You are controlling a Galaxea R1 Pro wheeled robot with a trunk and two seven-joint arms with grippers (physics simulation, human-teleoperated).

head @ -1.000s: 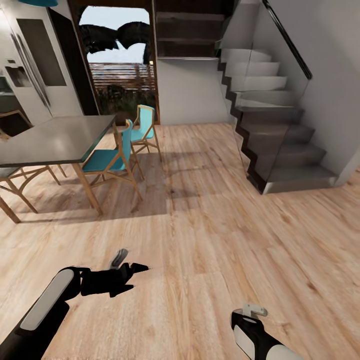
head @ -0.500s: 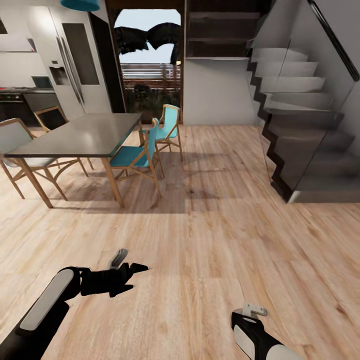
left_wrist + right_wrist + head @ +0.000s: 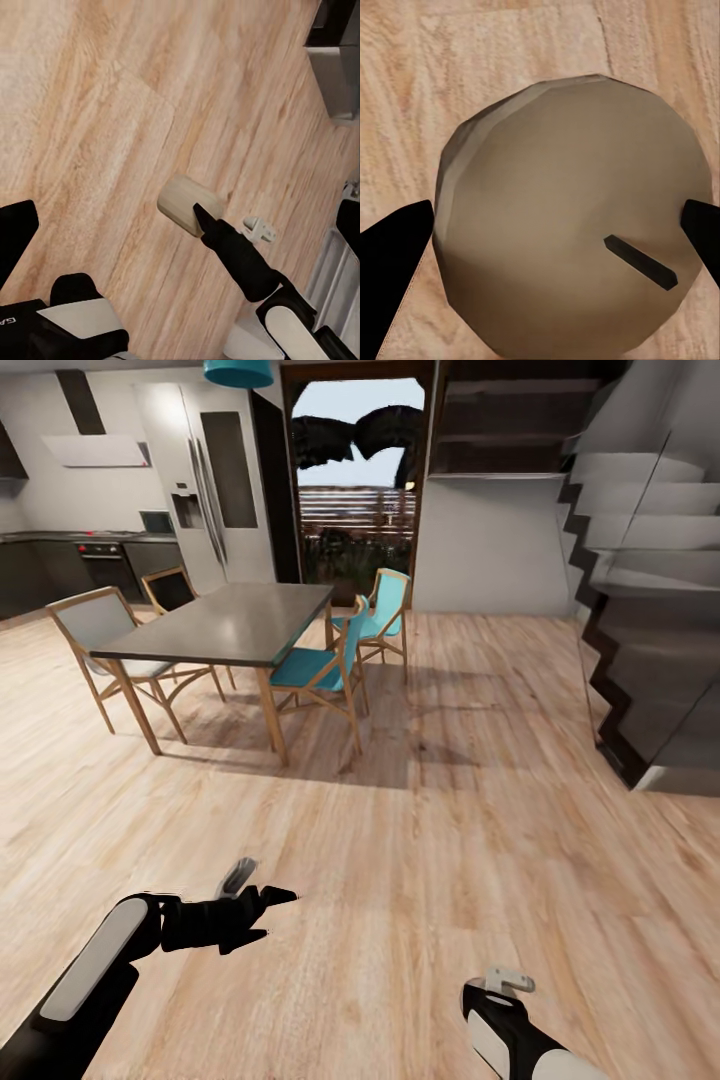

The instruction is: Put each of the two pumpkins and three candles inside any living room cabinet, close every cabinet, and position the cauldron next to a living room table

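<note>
A tan candle (image 3: 570,187) with a short dark wick sits between the two black fingers of my right gripper (image 3: 559,247), which is shut on it, over the wooden floor. In the head view my right arm (image 3: 505,1030) hangs low at the bottom right, and its gripper is hidden beneath it. My left gripper (image 3: 275,915) is held out low at the left, open and with nothing in it. The left wrist view catches a tan candle (image 3: 187,204) above the floorboards, beside a black fingertip.
A dark-topped dining table (image 3: 225,625) with several wooden chairs, two of them teal (image 3: 320,670), stands ahead on the left. Kitchen units and a fridge (image 3: 210,480) lie behind it. A grey staircase (image 3: 650,620) rises at the right. Bare wooden floor (image 3: 450,840) stretches between.
The camera has swung to the left: the dining table, doorway and stairs have slid right in the picture and the kitchen has come into view. Both arms keep their pose.
</note>
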